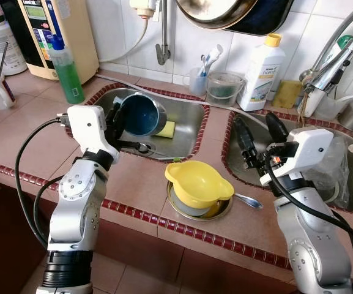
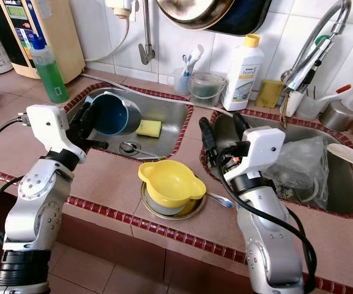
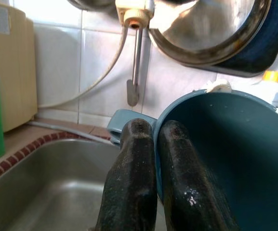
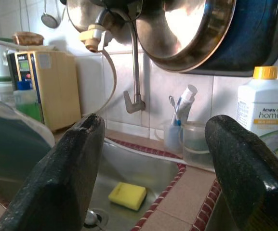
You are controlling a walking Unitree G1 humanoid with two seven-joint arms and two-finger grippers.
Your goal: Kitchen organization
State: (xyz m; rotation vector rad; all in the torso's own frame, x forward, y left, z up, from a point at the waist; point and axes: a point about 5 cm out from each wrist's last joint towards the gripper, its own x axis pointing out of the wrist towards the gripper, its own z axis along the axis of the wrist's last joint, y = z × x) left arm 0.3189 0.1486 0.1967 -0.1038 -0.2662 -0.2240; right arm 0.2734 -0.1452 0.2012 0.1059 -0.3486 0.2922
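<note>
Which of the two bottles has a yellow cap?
The white detergent bottle by the tiled wall between the sinks has the yellow cap. The other, the green liquid bottle left of the left sink, has a blue top.

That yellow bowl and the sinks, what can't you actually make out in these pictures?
- What lies under the yellow plastic bowl: it covers most of the round steel plate.
- The spoon's handle end, hidden under that bowl.
- Contents of the clear plastic bag in the right steel sink: crumpled and glary.
- The blue plastic jug's rim where the left claw pinches it: its fingers block it.
- Small print on the white detergent bottle.
</note>
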